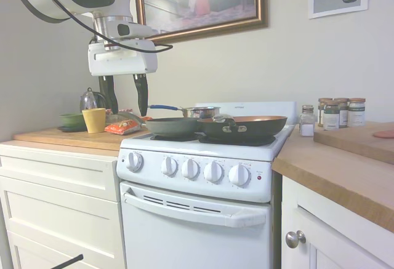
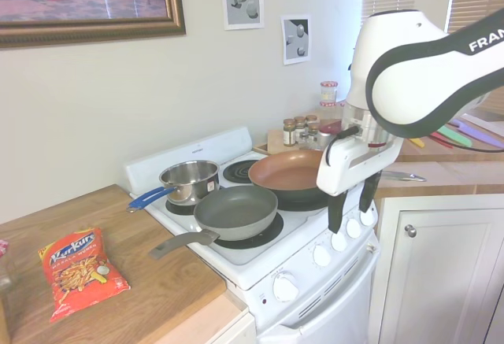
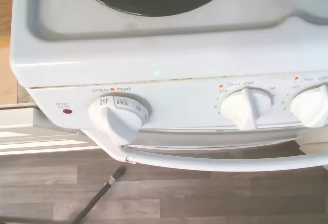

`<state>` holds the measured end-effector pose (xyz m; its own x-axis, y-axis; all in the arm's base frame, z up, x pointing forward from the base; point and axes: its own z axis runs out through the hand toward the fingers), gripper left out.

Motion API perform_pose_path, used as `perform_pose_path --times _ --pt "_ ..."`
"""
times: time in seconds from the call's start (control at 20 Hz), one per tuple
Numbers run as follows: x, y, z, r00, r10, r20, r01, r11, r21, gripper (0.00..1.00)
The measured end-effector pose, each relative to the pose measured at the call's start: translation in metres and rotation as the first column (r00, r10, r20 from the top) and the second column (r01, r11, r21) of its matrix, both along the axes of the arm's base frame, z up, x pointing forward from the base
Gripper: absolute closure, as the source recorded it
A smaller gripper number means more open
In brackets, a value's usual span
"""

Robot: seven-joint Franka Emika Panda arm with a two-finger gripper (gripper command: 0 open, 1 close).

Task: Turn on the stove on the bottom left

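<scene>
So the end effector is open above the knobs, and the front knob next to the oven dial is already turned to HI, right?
Not quite. The end effector is open above the knobs, but the front knob beside the oven dial is not at HI. The wrist view shows its pointer straight up at OFF, so the stove burner is not on yet.

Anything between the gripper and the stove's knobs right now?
No. In the first exterior view the gripper hangs open above the stove, only bare air down to the knobs. The grey pan sits beside it, further back.

White stove [image 1: 203, 220] between wooden counters; five round knobs across front, pans on burners, oven door closed.
</scene>
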<state>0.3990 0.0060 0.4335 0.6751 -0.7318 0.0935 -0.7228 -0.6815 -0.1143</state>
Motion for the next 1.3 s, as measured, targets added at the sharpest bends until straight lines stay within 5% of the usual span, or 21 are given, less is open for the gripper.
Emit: perform_pose_path --times 1.0,1.05,1.3 --pt "0.028 -0.027 -0.051 0.996 -0.039 -0.085 0.04 0.999 0.012 0.0" --pt "0.029 -0.028 -0.055 0.995 -0.04 -0.089 0.041 0.999 0.011 1.0" --pt "0.032 -0.03 -0.068 0.994 -0.04 -0.103 0.041 0.999 0.008 1.0"
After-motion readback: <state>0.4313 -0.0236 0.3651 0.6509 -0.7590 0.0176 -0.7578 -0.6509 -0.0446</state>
